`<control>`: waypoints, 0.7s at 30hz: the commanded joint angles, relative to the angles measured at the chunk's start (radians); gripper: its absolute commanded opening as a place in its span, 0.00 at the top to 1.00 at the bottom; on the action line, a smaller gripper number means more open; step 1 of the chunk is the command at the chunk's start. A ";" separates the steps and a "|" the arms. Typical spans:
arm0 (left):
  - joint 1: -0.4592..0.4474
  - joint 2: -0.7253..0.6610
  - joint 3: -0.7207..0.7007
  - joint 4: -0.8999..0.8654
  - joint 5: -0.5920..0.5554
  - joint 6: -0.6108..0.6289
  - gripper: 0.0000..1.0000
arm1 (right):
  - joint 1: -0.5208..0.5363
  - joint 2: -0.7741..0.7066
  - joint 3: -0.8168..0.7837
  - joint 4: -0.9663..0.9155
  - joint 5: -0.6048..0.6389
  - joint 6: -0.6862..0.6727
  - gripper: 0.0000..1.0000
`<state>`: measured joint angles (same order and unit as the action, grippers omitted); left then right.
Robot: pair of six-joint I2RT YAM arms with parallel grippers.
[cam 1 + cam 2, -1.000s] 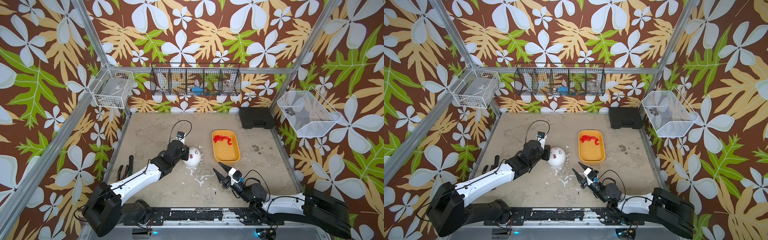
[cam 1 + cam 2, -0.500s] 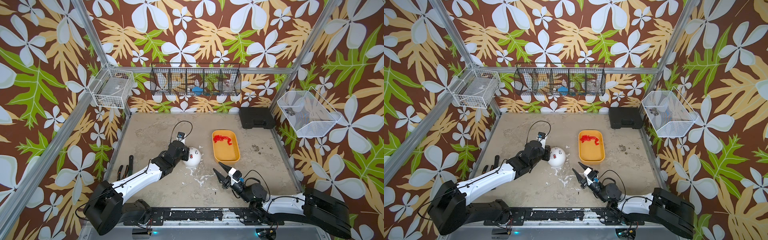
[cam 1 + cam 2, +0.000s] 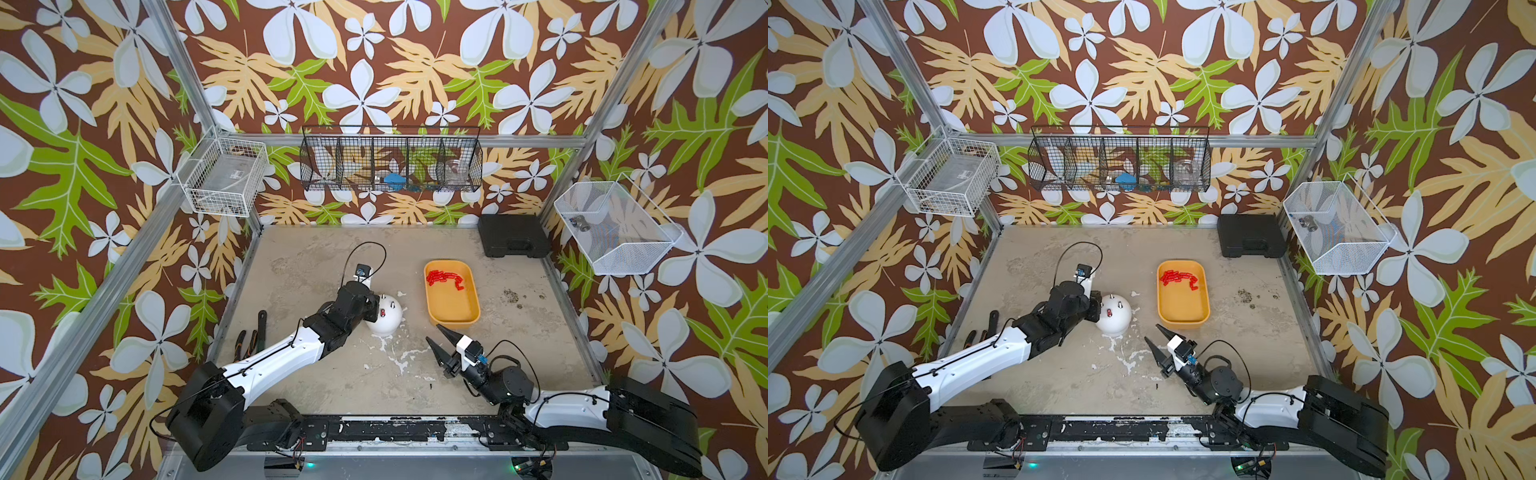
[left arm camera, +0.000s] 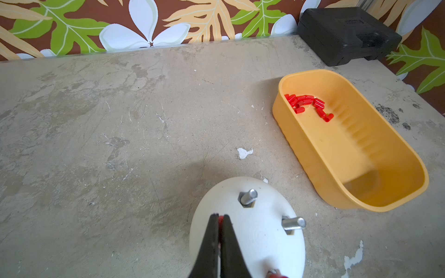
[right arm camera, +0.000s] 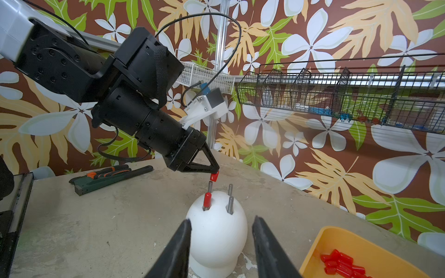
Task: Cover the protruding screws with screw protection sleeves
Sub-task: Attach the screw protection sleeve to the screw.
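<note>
Left gripper [image 5: 214,173], jaws pinching one red sleeve [image 5: 213,177], holds just above a bare screw [image 5: 210,187] on the white dome [image 5: 216,228]; nothing has shifted over the last second, so the capping is yet to come. One stud wears its red cap [image 5: 206,199]. Right gripper [image 5: 220,243] waits, jaws spread, empty. Spare sleeves [image 4: 307,104] lie in the yellow tray [image 4: 385,192] on the desk [image 4: 120,144].

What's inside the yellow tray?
Inside the yellow tray lies a little pile of red sleeves, bunched at the end farther from the robot. The rest of its floor looks bare. In the right wrist view only one corner of the tray shows.
</note>
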<state>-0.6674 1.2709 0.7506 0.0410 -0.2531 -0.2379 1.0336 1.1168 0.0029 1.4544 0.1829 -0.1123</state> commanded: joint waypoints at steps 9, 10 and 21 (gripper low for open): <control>-0.003 -0.006 -0.003 -0.013 -0.036 0.015 1.00 | 0.000 0.006 -0.003 0.015 0.000 0.005 0.56; -0.004 -0.005 -0.002 -0.016 -0.038 0.016 1.00 | -0.001 0.006 -0.003 0.016 0.001 0.005 0.56; -0.017 -0.002 -0.007 -0.005 -0.019 0.007 1.00 | 0.000 0.005 -0.003 0.018 0.001 0.004 0.56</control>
<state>-0.6807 1.2686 0.7452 0.0341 -0.2794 -0.2348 1.0336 1.1221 0.0029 1.4525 0.1825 -0.1123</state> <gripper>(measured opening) 0.063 0.441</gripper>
